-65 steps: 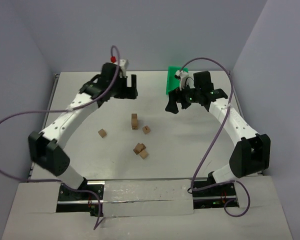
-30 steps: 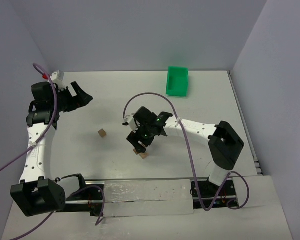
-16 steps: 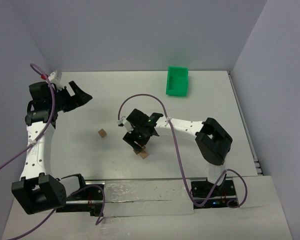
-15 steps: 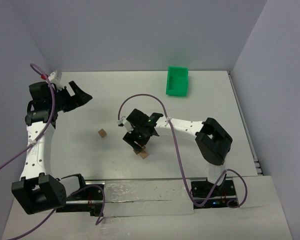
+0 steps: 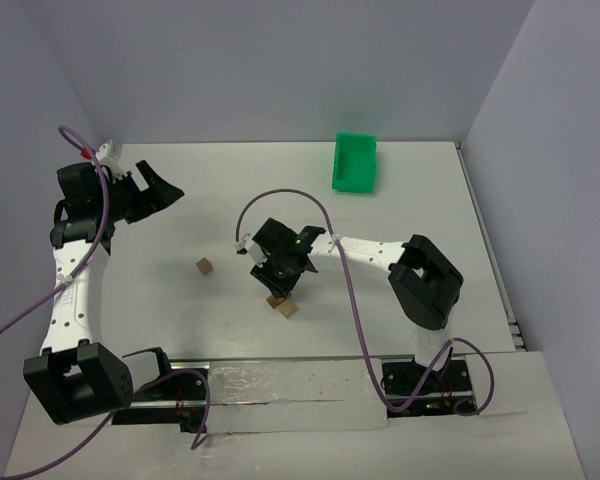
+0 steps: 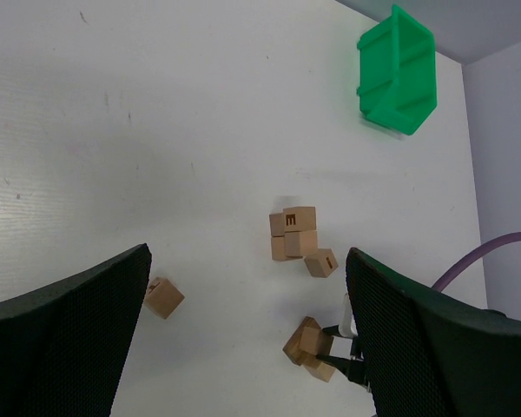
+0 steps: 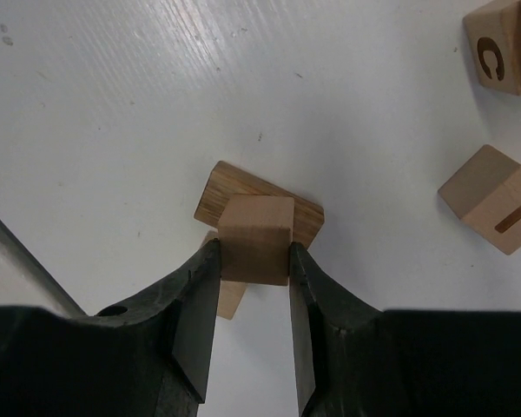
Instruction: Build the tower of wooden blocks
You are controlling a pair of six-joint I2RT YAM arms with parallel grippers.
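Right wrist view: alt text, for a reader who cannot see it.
The right gripper grips a tan wood block by both sides; it sits over a darker block on the white table. Two more blocks lie apart at the right, one marked C.

Tower [image 6: 293,233]: two light-tan cubes stacked upright, E on the upper one. Loose block [image 6: 321,262] lies just beside it. Lone block [image 5: 206,266] sits well apart, to the left. Clamped block [image 7: 255,248], plain face showing, touches both fingers of the right pincer [image 7: 253,254], over a darker-faced block [image 7: 282,207].
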